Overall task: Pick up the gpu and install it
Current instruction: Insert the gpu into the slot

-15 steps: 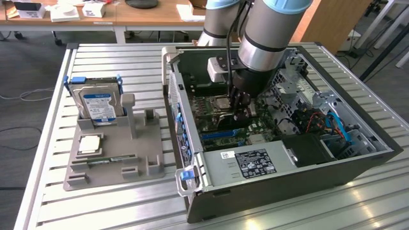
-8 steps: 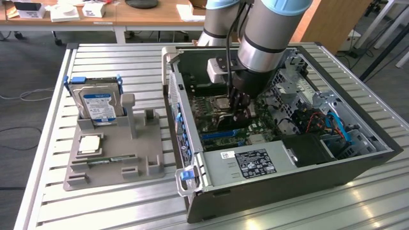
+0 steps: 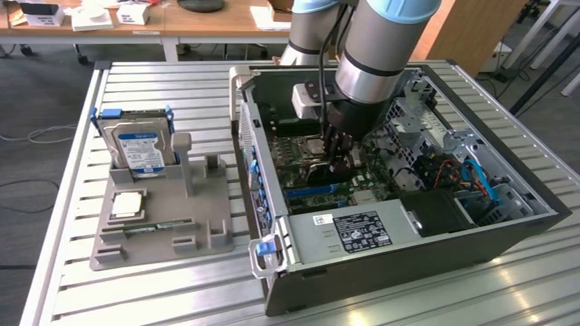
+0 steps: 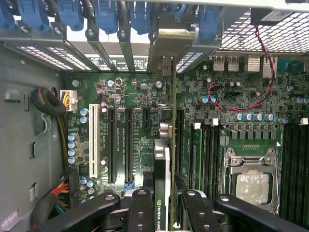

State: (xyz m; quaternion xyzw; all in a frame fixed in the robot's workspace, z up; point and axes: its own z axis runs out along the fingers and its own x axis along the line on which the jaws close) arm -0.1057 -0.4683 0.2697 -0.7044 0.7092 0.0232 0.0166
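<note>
— What's in the computer case (image 3: 399,265)?

— It lies open on the slatted table (image 3: 136,292). Inside are the green motherboard (image 4: 140,96), a processor socket (image 4: 251,186) with its metal frame, a boxy power supply (image 3: 358,231) at the end nearest the camera, and bundles of coloured wires. The gripper (image 3: 340,159) reaches down into it, over the board.

— Is it carrying anything?

— Yes. In the wrist view the jaws are clamped on the gpu (image 4: 162,164), a black finger against each flat side. The card stands on edge above the board, running alongside the long black slots. Its metal end is up against the rear wall, under the row of blue latches (image 4: 108,14). Whether its lower edge sits in a slot, I cannot tell.

— And the grey holder (image 3: 213,238)?

— It sits beside the case, on the exterior view's left. A hard drive (image 3: 140,149) with a blue label stands upright in the far pocket. A square chip (image 3: 128,204) lies flat in the middle, and a thin memory strip (image 3: 156,226) lies in a groove nearer the camera.
</note>
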